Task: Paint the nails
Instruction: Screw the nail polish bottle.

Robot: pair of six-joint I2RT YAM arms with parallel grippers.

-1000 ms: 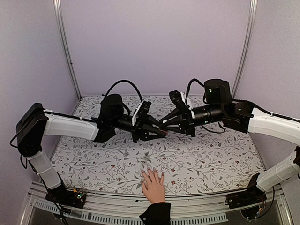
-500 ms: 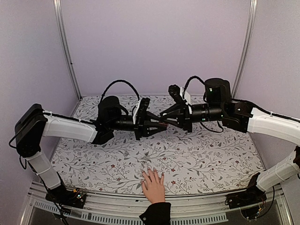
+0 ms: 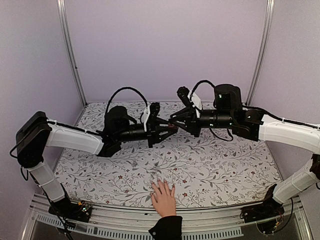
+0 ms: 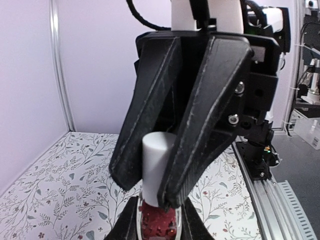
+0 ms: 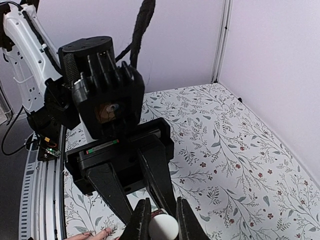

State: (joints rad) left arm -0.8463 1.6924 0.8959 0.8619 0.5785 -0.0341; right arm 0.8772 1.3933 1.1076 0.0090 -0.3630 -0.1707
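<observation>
- Counted: two arms, two sets of jaws, one small dark-red bottle (image 4: 156, 221) with one white cap (image 4: 156, 162), and one human hand (image 3: 163, 197) with five fingers and a black cuff.
- The nails (image 3: 160, 182) are tiny pale tips on that hand. It lies flat, palm down, at the 6 o'clock edge of the floral bench (image 3: 225, 170), fingers pointing to 12 o'clock, well apart from both arms.
- The left jaws are clenched on the bottle's glass body, reaching in from 9 o'clock.
- The right jaws are clenched on the white cap, reaching in from 3 o'clock, so the two sets of jaws meet tip to tip above the middle of the bench.
- Compared with a second ago, the meeting point of the jaws sits higher in the top view, toward 12 o'clock. The hand lies where it was.
- The bottle shows dark red through its glass. The cap sits right at its neck. I cannot tell whether it is fully seated or loosened.
</observation>
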